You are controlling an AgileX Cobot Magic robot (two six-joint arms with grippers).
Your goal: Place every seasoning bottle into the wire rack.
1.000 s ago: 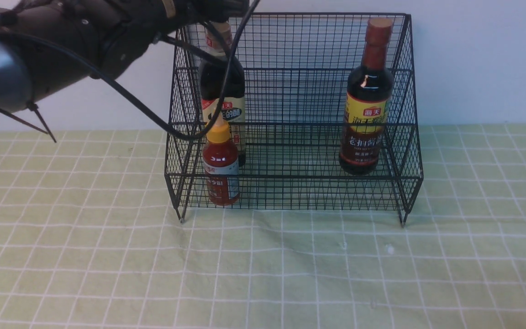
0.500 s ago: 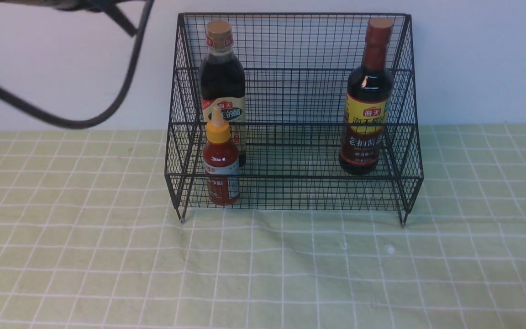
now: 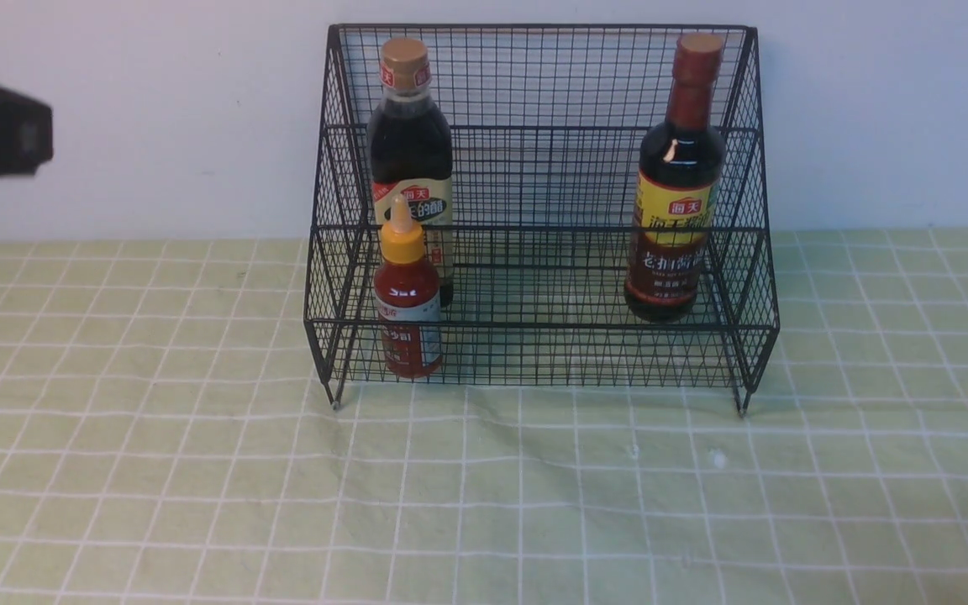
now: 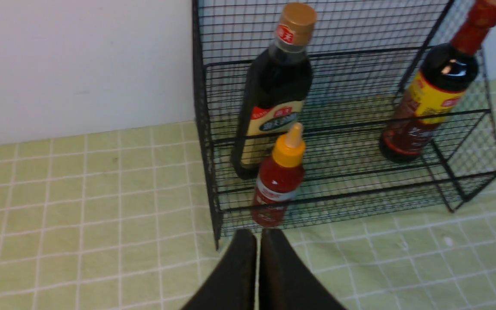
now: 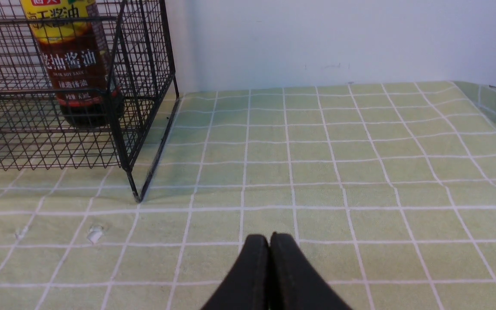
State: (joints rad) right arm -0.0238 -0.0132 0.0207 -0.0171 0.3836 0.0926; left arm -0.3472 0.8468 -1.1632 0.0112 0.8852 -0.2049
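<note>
Wall: plain pale, running behind the whole scene, with the rack standing close to it.
Cloth: light green with a white grid, covering the surface; a few wrinkles in front of the rack, and in the right wrist view one corner falls away at the far edge.
Rack: black wire mesh, two stepped tiers, on short legs on the cloth, open towards the robot.
Gold-cap bottle: upright on the upper tier, at the rack's left end.
Brown-cap bottle: upright on the upper tier, at the right end, well apart from the gold-cap one.
Red bottle: upright on the lower tier, just in front of the gold-cap bottle, yellow nozzle up.
Left gripper: fingers pressed together with only a thin slit between, holding nothing, in the air before the rack's left corner; the front view shows only a dark blurred part of the arm at the left edge.
Right gripper: fingers closed against each other, empty, above bare cloth to the right of the rack.
</note>
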